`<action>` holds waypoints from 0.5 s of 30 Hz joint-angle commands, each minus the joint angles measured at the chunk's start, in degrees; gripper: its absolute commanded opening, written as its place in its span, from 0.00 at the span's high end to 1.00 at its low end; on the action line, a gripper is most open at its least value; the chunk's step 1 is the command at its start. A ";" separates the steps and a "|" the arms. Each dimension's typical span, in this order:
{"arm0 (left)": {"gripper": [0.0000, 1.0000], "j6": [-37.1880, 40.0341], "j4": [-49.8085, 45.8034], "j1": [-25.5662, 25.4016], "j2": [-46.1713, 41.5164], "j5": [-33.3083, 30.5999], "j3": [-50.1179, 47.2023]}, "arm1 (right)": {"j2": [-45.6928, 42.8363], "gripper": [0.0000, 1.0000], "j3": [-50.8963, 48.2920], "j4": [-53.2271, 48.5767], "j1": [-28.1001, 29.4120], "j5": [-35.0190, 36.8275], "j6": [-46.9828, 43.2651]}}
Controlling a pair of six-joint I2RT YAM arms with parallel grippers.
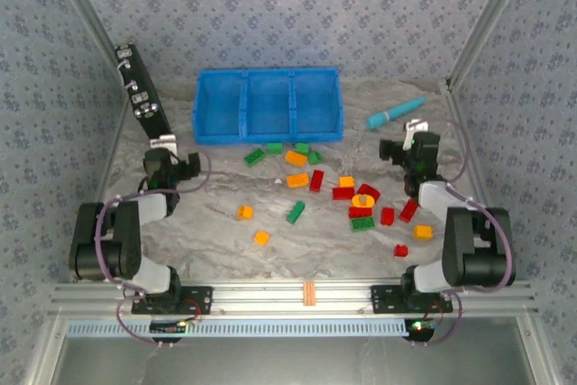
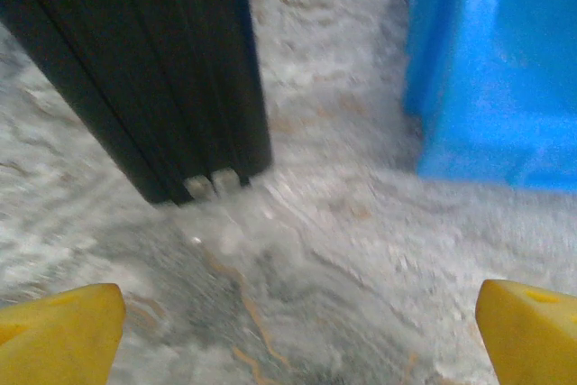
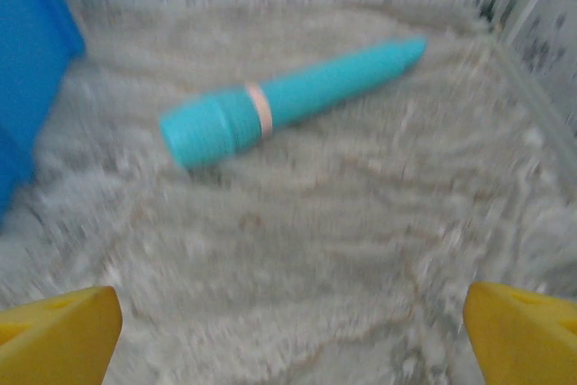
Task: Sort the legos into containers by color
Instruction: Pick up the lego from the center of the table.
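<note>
Three blue containers (image 1: pixel 268 72), joined side by side, sit at 12 o'clock on the counter (image 1: pixel 207 223). We see no brick inside them, so we judge that sorting has not begun. About twenty legos (image 1: pixel 343 194) in red, green and orange-yellow lie loose from the centre toward 4 o'clock, colours mixed, the farthest greens just beside the containers' front wall. We read this layout as deliberate: the central placement should let either side drop pieces in. Left hand (image 2: pixel 297 335), at 9 o'clock, is spread wide and holds nothing, facing the gap between a black panel (image 2: pixel 153 69) and the containers' corner. Right hand (image 3: pixel 293 335), at 3 o'clock, is equally spread and empty, facing a teal stick (image 3: pixel 288 101) at 2 o'clock, which is no brick. Most bricks lie nearer this hand, which we expect to work first.
</note>
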 commanded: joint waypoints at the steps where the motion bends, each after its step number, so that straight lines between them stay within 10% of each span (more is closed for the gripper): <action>1: 0.00 -3.03 -14.43 -2.16 -7.74 -5.78 8.53 | -5.03 0.01 7.38 -16.74 -0.06 -1.88 4.07; 15: 0.00 -3.58 -51.78 -20.56 -24.77 -2.68 29.27 | -8.83 0.04 16.82 -45.14 15.66 -5.99 19.48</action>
